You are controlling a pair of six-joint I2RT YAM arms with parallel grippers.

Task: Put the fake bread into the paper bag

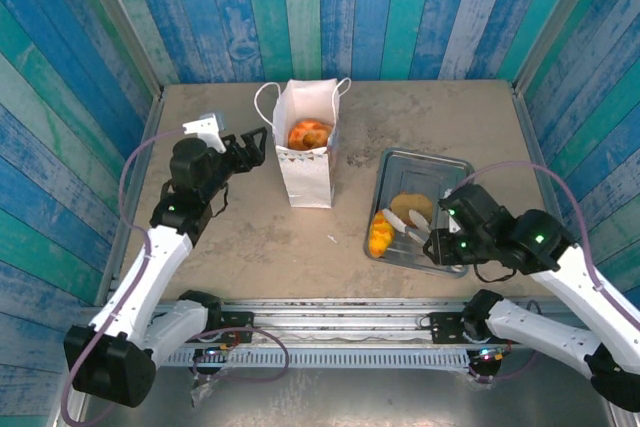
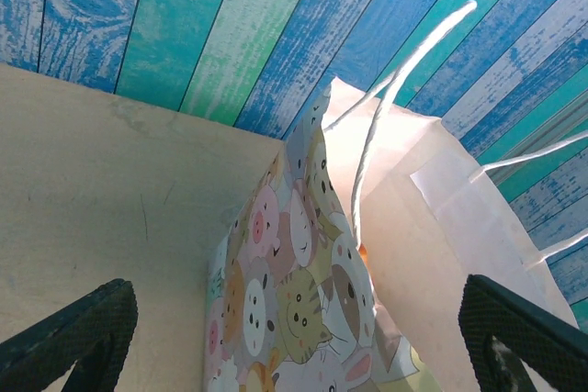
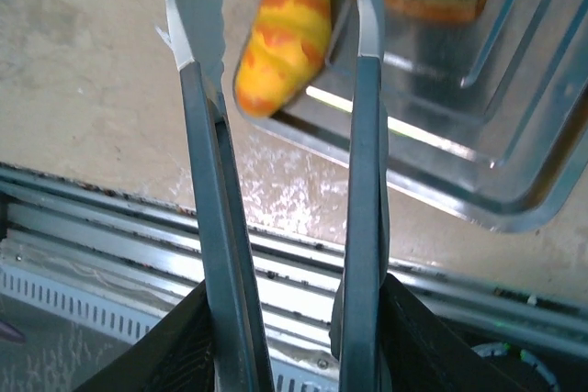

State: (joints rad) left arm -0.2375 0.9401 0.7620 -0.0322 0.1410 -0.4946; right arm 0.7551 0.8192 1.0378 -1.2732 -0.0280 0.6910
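Note:
The white paper bag [image 1: 305, 172] stands upright mid-table with orange bread [image 1: 309, 134] showing inside its open top. My left gripper [image 1: 255, 147] is open just left of the bag; in the left wrist view its fingers [image 2: 83, 328] straddle the bag's cartoon-printed side [image 2: 303, 282]. My right gripper [image 1: 447, 244] is shut on metal tongs [image 1: 408, 230]. The tong blades [image 3: 207, 181] hang above the tray near a yellow-orange croissant [image 3: 280, 34] lying at the tray's near-left edge [image 1: 380, 234]. A brown slice [image 1: 411, 207] lies beside it in the tray.
The grey metal tray [image 1: 445, 172] sits right of the bag, its rim [image 3: 478, 144] close to the table's front rail. Blue plank walls enclose the table on three sides. The bag's cord handles [image 2: 386, 117] stick up toward the back wall.

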